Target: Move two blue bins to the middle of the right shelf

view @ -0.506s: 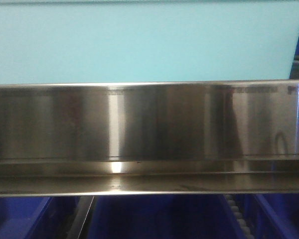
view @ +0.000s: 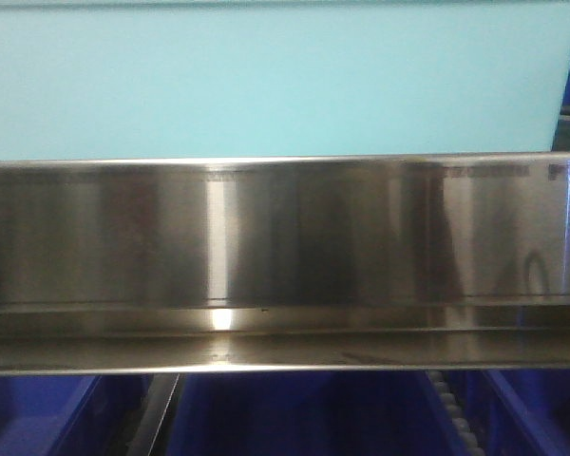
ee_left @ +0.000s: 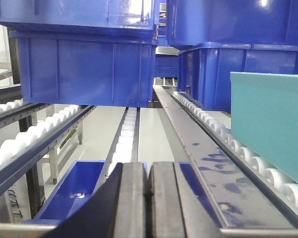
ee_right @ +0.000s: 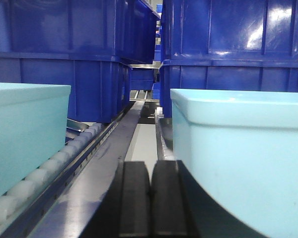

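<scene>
One pale bin [ee_right: 243,163] fills the right of your right-wrist frame, the other bin [ee_right: 27,134] the left edge, both on the roller shelf [ee_right: 44,173]. Your right pincer [ee_right: 150,198], pressed together and empty, sits bottom centre between them; the left pincer [ee_left: 148,198] is pressed together too.

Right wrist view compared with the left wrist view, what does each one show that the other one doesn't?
Only the right wrist view shows two pale blue bins, the left bin and the right bin flanking the lane. Only the left wrist view shows a lower dark blue bin beneath the white rollers, and a single pale bin. Both show stacked dark blue crates behind and shut jaws at the bottom edge.
</scene>
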`<state>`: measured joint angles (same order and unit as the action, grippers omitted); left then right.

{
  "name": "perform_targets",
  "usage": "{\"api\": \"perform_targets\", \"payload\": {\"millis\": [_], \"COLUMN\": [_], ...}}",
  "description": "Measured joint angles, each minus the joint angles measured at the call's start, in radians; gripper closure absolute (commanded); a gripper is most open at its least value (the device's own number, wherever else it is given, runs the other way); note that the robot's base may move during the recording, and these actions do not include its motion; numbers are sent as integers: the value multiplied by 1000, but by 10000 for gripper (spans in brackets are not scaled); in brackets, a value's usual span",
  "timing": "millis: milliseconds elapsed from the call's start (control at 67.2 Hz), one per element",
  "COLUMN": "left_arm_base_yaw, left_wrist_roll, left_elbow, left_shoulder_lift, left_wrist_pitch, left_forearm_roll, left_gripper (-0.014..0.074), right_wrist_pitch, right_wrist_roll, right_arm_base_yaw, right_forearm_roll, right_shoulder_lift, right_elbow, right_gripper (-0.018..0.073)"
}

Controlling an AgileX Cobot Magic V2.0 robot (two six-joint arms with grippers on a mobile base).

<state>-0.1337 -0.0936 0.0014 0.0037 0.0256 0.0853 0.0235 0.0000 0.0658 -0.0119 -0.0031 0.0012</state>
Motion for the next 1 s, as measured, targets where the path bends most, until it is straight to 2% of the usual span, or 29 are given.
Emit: {"api": "perform_targets", "payload": {"millis": [535,640,803,892,996], "left_arm_base_yaw": [0,0,0,0,0], "left_wrist_roll": [0,0,0,0,0], "left_elbow": [-8,-89,-279,-385,-523], "left_shoulder_lift": [0,0,23,91,214], "left_wrist_pitch": [-38,64,198,268,369], "left_forearm_roll": [0,0,0,0,0], "left_gripper": [707,707,707,707,707], "right_wrist_pitch": [12,-89,-319,-432,-487], "right_wrist_roll": [0,0,0,0,0], "right_arm_base_yaw": [0,0,0,0,0], "right_forearm_roll": [0,0,0,0,0], "right_shoulder_lift": [0,0,29,104,228], "right_elbow": [-5,-83,-293,-411,-522], "right_gripper": [726,726,726,726,726]}}
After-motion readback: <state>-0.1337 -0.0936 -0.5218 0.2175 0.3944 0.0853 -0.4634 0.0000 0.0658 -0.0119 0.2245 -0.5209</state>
